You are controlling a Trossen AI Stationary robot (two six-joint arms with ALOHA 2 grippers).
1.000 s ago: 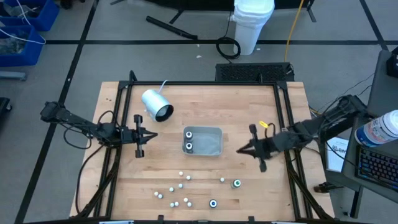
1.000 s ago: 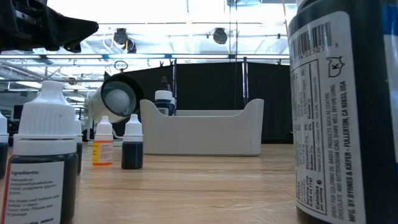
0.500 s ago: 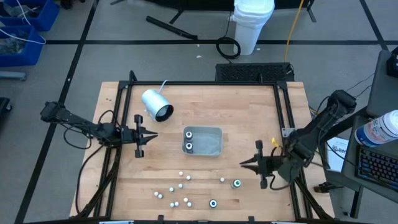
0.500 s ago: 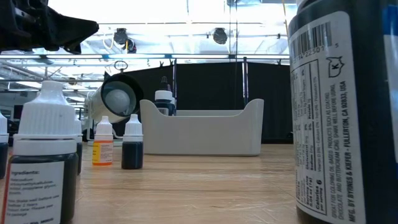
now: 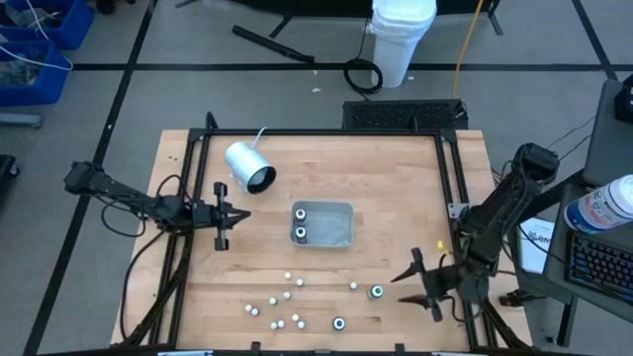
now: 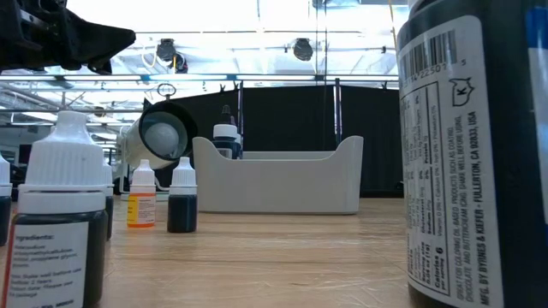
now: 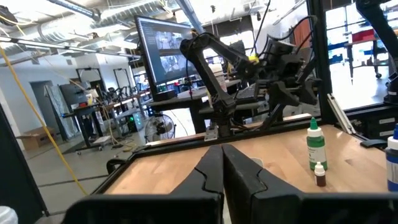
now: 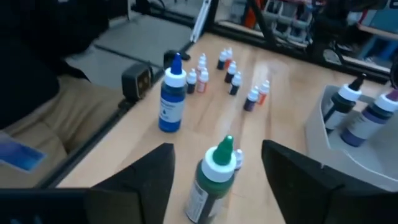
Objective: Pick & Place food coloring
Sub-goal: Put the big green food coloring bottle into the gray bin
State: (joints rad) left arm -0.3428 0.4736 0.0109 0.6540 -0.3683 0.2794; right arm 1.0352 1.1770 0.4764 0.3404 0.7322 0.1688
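The food coloring bottles stand on the wooden table. Several tiny ones point(image 5: 282, 302) cluster by the near edge, with a blue-topped bottle point(image 8: 172, 93) beside them. Two more point(image 5: 301, 222) stand inside the grey tray point(image 5: 341, 229). A green-topped bottle point(image 5: 377, 292) stands upright at the near right. My right gripper point(image 5: 401, 284) is open just to its right, and its fingers point(image 8: 143, 180) point at the bottle point(image 8: 214, 171) without reaching it. My left gripper point(image 5: 242, 215) hovers shut at the table's left, left of the tray, holding nothing.
A white-and-grey cylinder point(image 5: 248, 165) with a cord lies at the far left. In the low view a large dark bottle point(image 6: 471, 154) and a white-capped one point(image 6: 60, 214) stand close to the near edge. Black frame rails point(image 5: 188, 198) run along both table sides.
My right gripper has swung from beside the tray toward the table's near edge and has come up to the green-topped bottle from its right. Its fingers, shut before, now stand apart. The left arm and all bottles have kept still.
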